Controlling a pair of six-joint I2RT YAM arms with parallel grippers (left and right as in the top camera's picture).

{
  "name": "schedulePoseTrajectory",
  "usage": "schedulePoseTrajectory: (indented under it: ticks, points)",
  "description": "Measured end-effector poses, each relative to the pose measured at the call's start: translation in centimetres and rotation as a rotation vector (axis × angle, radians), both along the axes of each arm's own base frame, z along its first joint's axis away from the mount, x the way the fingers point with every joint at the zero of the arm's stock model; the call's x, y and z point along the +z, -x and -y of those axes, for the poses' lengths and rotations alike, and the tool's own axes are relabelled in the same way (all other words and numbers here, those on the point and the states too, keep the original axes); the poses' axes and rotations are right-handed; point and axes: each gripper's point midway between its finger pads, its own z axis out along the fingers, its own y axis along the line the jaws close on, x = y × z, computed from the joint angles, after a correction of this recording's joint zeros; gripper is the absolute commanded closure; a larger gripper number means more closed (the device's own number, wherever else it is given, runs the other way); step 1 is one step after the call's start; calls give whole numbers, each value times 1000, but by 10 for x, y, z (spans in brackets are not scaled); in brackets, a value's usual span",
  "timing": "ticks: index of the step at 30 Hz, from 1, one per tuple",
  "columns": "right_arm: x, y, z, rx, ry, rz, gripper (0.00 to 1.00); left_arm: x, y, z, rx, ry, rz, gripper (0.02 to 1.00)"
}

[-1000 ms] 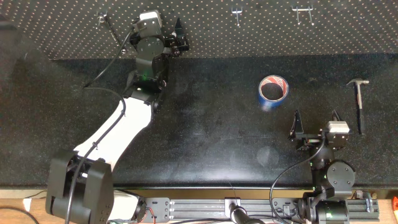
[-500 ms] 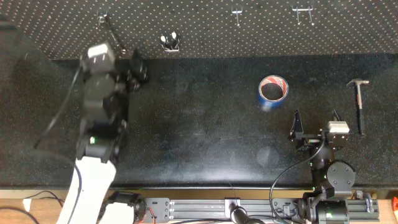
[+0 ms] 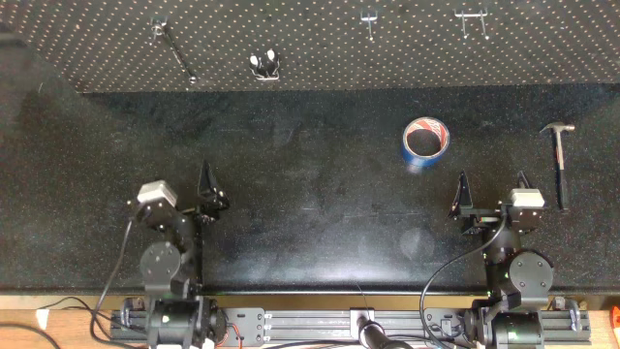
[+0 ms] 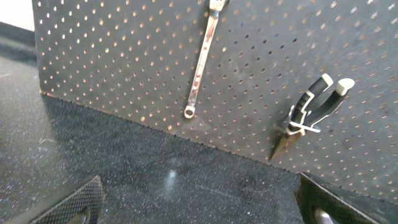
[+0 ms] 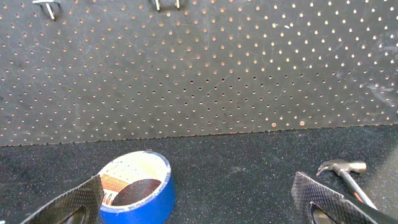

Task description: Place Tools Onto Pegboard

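A silver wrench and black-and-white pliers hang on the black pegboard at the back. A blue tape roll lies on the mat at right of centre. A hammer lies near the right edge. My left gripper is held well above the mat at the front left, open and holding nothing, facing the wrench and pliers from a distance. My right gripper stands open at the front right, between the tape and the hammer but short of both.
Two bare metal hooks stick out of the pegboard's upper right; the right wrist view shows the same hooks. The dark mat spreads wide between the arms and the board.
My left arm has pulled back from the pegboard to the front left. The pliers stay hanging on the board. The right arm has not moved.
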Motion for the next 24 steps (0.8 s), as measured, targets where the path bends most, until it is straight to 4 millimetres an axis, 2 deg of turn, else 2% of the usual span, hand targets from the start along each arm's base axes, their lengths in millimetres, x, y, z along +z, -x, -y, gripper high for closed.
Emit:
schedulePoseTrajectory:
  ticks: [6,8,12,24]
  points:
    - [0,0,0,0,0,0,9,-20,11,12,-54,-13,-46,29]
    - [0,0,0,0,0,0,7,-11,13,19,-96,-73,-14,27]
    - [0,0,0,0,0,0,9,-9,13,27,-147,-141,-9,27]
    - [0,0,0,0,0,0,9,-10,13,34,-188,-155,-11,27]
